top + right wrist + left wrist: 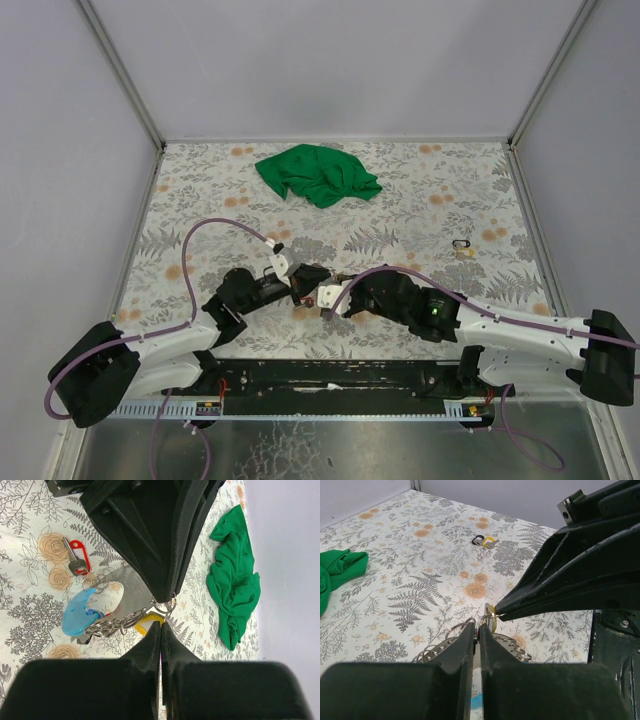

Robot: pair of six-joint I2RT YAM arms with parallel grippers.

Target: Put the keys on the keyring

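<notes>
Evidently mid-threading near the surface's [420,200] centre: left gripper [478,629] clamps the keyring [115,623], right gripper [160,627] nips a yellow tag [145,625]; the red key [77,560], loose at ten o'clock, likely comes next.

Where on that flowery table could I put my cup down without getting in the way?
Crowded: near centre, where the left hand and right hand meet over the keyring and keys. Free: the table's left strip beside the green cloth; the band between cloth and hands; the far right corner beyond the small black-and-yellow item.
</notes>
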